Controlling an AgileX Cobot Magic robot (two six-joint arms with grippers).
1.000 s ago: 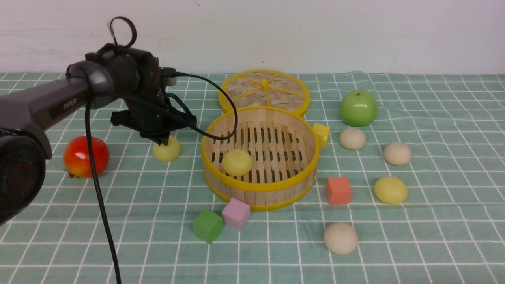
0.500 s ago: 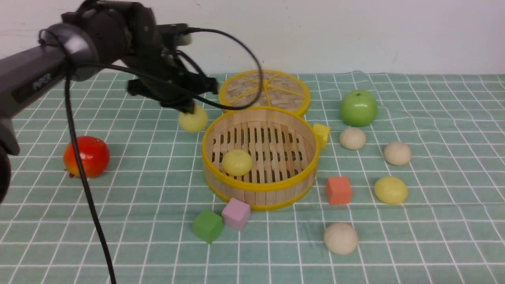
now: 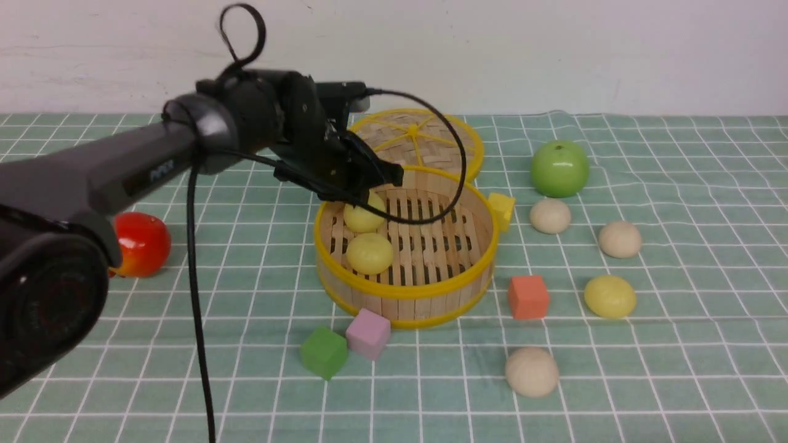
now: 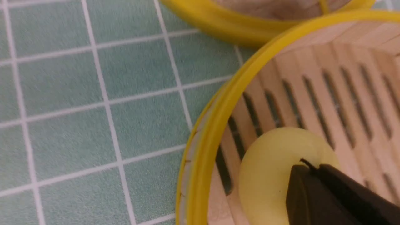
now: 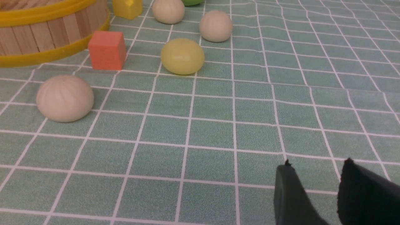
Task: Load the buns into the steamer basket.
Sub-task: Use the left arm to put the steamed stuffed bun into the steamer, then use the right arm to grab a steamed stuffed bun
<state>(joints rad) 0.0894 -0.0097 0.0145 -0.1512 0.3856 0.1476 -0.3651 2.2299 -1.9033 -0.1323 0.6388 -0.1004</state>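
Bun (image 3: 357, 220) moved from cloth (image 3: 246, 307) into basket (image 3: 406, 290) | left gripper (image 3: 363, 200) clamped on it; right gripper (image 5: 316, 168) jaws apart, empty

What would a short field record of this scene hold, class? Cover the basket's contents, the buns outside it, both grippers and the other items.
steamer basket: open, with the lid lying behind it
loose yellow bun: on basket floor
held yellow bun: inside basket, in left gripper
left gripper: shut on held yellow bun
right gripper: open, empty, low over the cloth
buns outside, right of basket: outer yellow bun, far beige bun, middle beige bun, near beige bun
other items: green apple, red fruit, yellow cube, orange cube, pink cube, green cube
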